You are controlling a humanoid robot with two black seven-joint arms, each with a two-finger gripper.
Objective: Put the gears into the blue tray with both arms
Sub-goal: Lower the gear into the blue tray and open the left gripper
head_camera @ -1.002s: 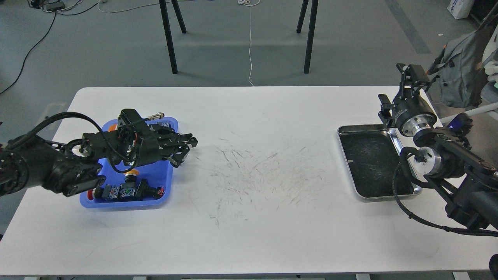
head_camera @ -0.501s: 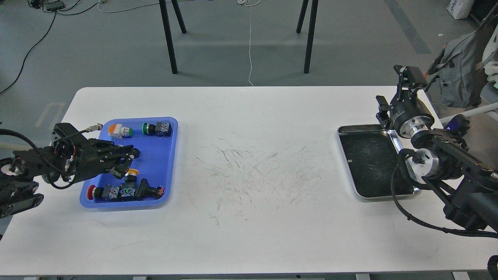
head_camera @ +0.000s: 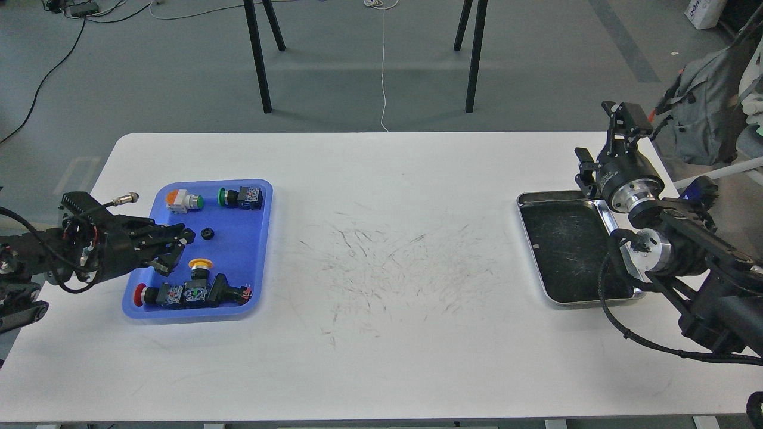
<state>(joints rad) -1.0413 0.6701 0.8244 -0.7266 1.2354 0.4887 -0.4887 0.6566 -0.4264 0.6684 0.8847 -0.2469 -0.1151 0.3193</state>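
The blue tray lies on the left part of the white table. One small black gear rests on the tray floor near its middle. My left gripper hovers over the tray's left side, just left of the gear, its fingers apart with nothing between them. My right gripper stands raised at the table's far right, above the back corner of the steel tray; it points almost level and its fingers are wide open.
Several push-button switches with coloured caps lie in the blue tray, along its back and front edges. A shiny steel tray with a dark inside sits at the right. A grey backpack hangs beyond the table's right edge.
My left arm has pulled back leftward from over the tray's right side to its left edge. A gear that was hidden under it now shows on the tray floor. The right arm barely shifted.
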